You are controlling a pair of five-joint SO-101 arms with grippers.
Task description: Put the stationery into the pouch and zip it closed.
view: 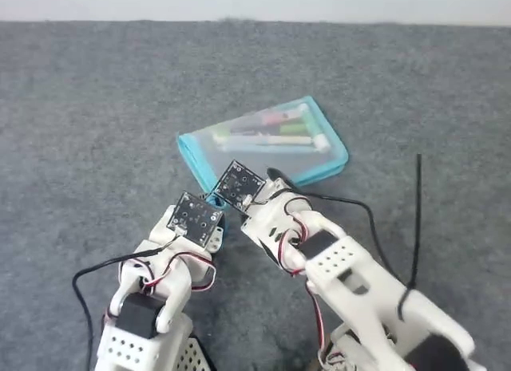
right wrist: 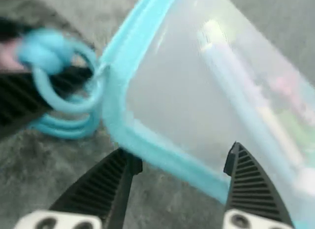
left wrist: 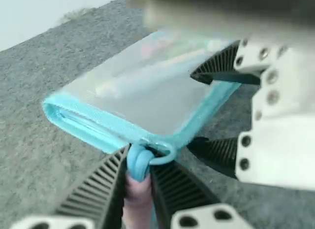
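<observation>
A clear pouch with teal edging [view: 315, 159] lies on the grey carpet, with several pens [view: 275, 132] inside it. My left gripper [left wrist: 139, 157] is shut on the blue zip pull loop [left wrist: 142, 162] at the pouch's near corner [left wrist: 142, 91]. In the high view that left gripper [view: 214, 207] sits under its camera board. My right gripper [right wrist: 177, 184] is open, its fingers straddling the pouch's teal edge [right wrist: 162, 155] just beside that corner. The loop [right wrist: 54, 56] and the pens [right wrist: 256, 106] also appear in the right wrist view. In the left wrist view the right gripper [left wrist: 197, 111] spans the pouch's side.
Grey carpet [view: 96, 108] covers the whole table, with open room around the pouch. A black cable [view: 417, 219] runs along the right arm. Both arm bases stand well apart at the near edge.
</observation>
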